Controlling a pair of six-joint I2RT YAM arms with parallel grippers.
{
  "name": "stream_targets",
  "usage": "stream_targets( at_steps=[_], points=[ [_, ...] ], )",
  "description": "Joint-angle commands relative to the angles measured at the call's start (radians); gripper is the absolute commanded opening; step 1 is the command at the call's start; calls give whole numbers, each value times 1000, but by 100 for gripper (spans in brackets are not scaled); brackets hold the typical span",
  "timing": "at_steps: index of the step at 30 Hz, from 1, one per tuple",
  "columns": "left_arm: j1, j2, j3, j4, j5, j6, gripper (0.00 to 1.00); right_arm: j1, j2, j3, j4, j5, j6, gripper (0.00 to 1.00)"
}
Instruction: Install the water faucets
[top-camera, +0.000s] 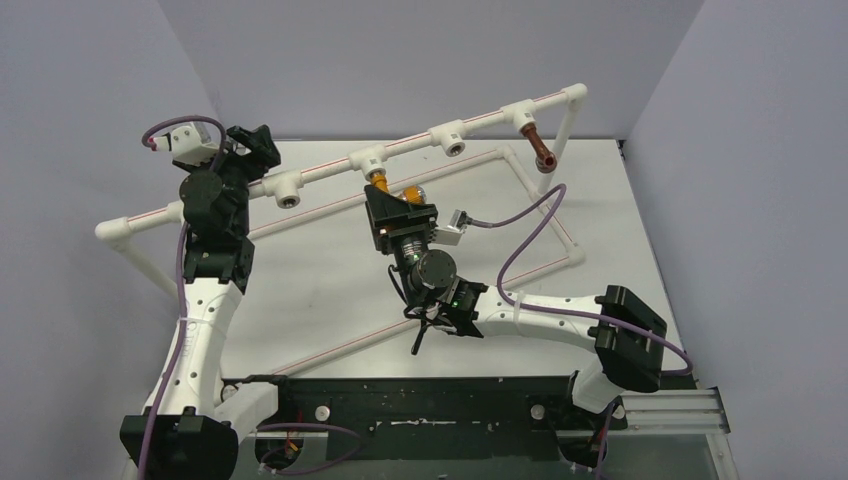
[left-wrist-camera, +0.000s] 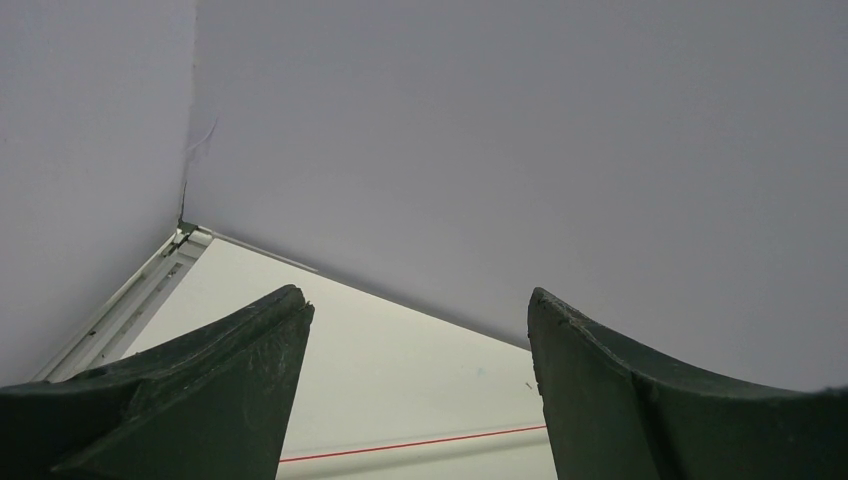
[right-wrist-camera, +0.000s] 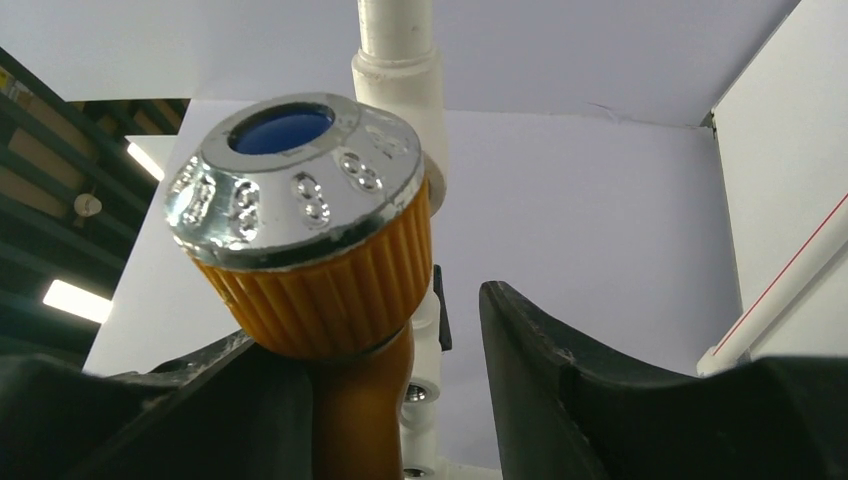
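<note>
**Right gripper released around the orange-yellow faucet at the pipe rail**

The orange-yellow faucet stands between the fingers of the right gripper. Its stem lies against the left-hand finger, while a clear gap separates it from the other finger, so the jaws are parted and not clamped on it. From above, this faucet sits just under the third tee from the left of the white pipe frame, with the right gripper directly on its near side.

Two faucets are in view: the orange-yellow one and a dark reddish-brown faucet, seated in the rightmost tee. The raised rail carries five tee sockets, one mostly hidden behind the left gripper; the two others show open mouths.

The orange-yellow faucet's stem runs from the tee toward the near side, and its round silver cap, blue in the centre, sits to the right of the stem. The reddish-brown faucet runs near and slightly right from its tee, with its mouth at the low end.

The left gripper is spread wide with nothing between its fingers, up by the far left of the rail.
</note>
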Motion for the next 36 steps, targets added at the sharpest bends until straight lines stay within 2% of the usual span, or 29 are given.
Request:
stream_targets(
  at_steps=[1, 3, 11, 21, 32, 36],
  points=[
    [-14, 15, -108, -418, 102, 12, 77, 10, -12, 35, 35, -3, -36, 56],
    [-14, 14, -109, -416, 100, 12, 77, 15, -18, 35, 35, -10, -56, 61],
    [-13, 20, -109, -417, 93, 14, 77, 45, -107, -49, 27, -53, -160, 68],
    [7, 52, -103, -420, 97, 15, 77, 56, -289, -186, -127, -134, -277, 71],
    [21, 92, -100, -422, 105, 16, 77, 9, -553, -222, -366, -277, -741, 73],
    [50, 111, -97, -423, 116, 17, 77, -69, -608, -166, -468, -414, -940, 73]
  ],
)
